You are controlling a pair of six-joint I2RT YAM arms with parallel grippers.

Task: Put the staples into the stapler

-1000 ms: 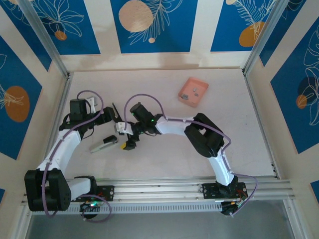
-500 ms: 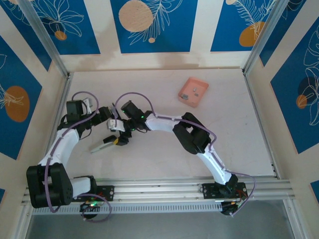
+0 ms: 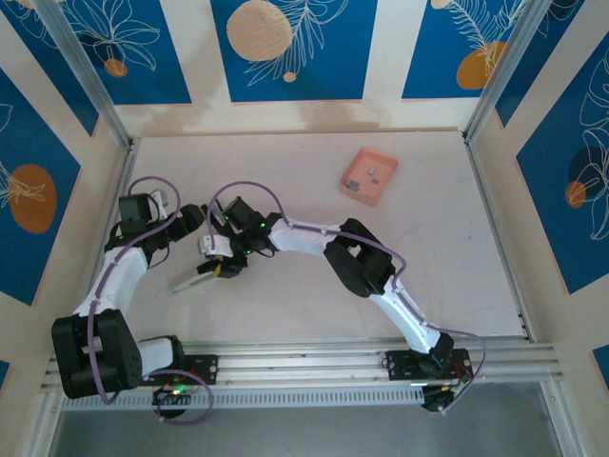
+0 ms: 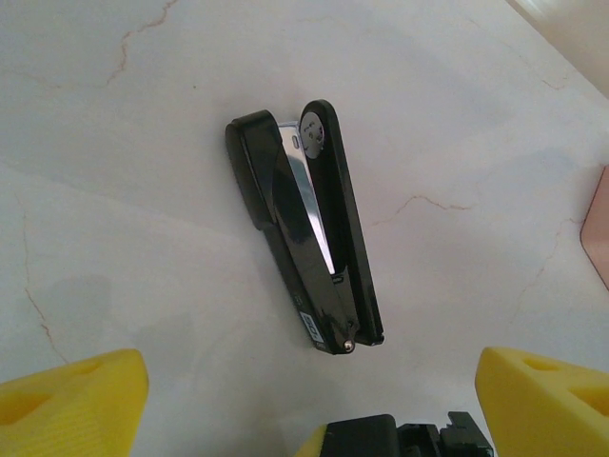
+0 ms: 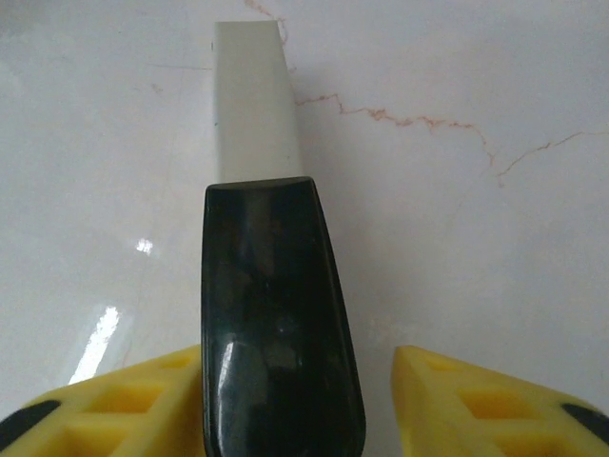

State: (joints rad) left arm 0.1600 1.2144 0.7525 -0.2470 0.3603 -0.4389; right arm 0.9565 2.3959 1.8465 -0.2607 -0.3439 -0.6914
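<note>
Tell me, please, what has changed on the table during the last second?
The right gripper moved left and now straddles the pale object with the black top. One finger lies against it and the other leaves a gap. The left gripper shifted slightly left, jaws wide open. The pale object and the pink tray stayed in place.

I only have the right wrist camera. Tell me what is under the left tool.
Observer: A black stapler, opened a little, lies on the table between the left tool's wide-open fingers, untouched.
Operator: Report where the staples are.
Observer: Small grey staples lie in the pink tray, far to the right of both tools.
Operator: Place my right tool from above.
Observer: It hangs close beside the left tool, on the near side, at a pale bar's dark end.
</note>
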